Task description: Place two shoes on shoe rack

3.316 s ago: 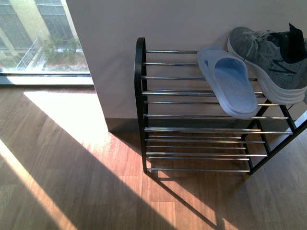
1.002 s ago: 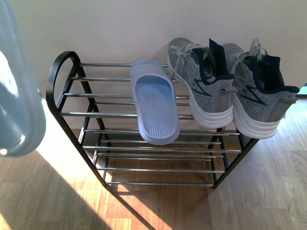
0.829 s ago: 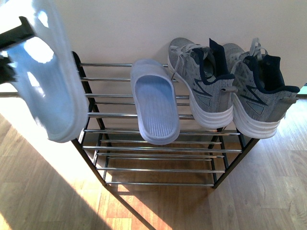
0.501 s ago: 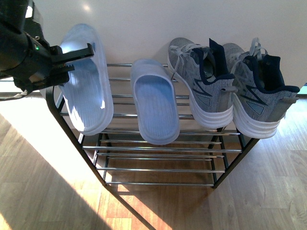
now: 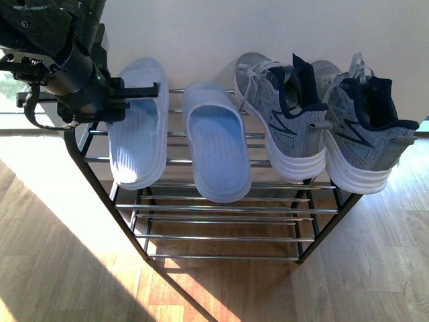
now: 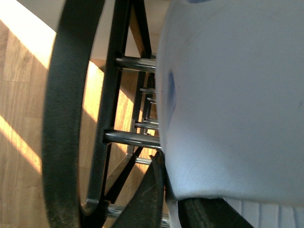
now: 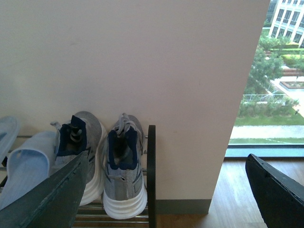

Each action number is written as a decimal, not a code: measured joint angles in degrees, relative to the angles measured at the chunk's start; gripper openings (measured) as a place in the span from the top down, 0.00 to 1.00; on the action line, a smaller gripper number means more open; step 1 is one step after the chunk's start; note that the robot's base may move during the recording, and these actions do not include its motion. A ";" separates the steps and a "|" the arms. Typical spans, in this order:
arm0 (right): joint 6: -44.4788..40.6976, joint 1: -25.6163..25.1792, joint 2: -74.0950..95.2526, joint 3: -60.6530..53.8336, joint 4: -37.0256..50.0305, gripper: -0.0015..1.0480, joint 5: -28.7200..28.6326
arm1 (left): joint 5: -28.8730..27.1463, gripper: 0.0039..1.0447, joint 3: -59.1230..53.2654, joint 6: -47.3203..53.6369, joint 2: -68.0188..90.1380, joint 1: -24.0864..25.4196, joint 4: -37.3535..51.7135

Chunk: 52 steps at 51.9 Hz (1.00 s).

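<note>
Where the wooden floor (image 5: 60, 268) meets the pale wall (image 5: 221, 33), the shoe rack (image 5: 221, 208) stands with black side frames and chrome rods; its top tier carries four items in a row. Largest of these, the two shoes sit side by side at the right end of the top tier, heels toward the front edge: the right-hand shoe (image 5: 365, 127) is next to the rack's right frame, and the left-hand shoe (image 5: 281, 121) is just beside it. At the middle of the tier lies a pale blue slipper (image 5: 213, 144), near the left-hand shoe. A second slipper (image 5: 137, 124) of the same kind lies toward the left end, its heel hanging over the front rods. Over the rack's rear left corner, the left gripper (image 5: 137, 94) is closed on this second slipper, gripping its strap; the left wrist view shows dark fingers (image 6: 147, 199) pressed against the slipper's edge. Seen in the right wrist view, the right gripper (image 7: 166, 190) stands wide open, holding nothing, well back in front of the rack, clear of the two shoes.
</note>
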 joint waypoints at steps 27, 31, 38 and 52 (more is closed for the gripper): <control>0.00 0.00 0.00 0.00 0.00 0.09 0.00 | -19.23 0.09 -22.21 -3.96 -28.20 -6.82 10.64; 0.02 0.00 0.00 -0.02 0.00 0.09 0.00 | -24.13 0.09 -28.68 -6.27 -37.40 -8.90 9.03; 0.02 0.00 0.00 -0.02 0.00 0.09 -0.02 | -32.15 0.09 -36.46 -11.72 -52.63 -13.20 2.32; 0.02 0.00 0.00 -0.02 0.00 0.09 0.00 | -44.02 0.09 -44.09 -22.91 -77.33 -18.80 -11.47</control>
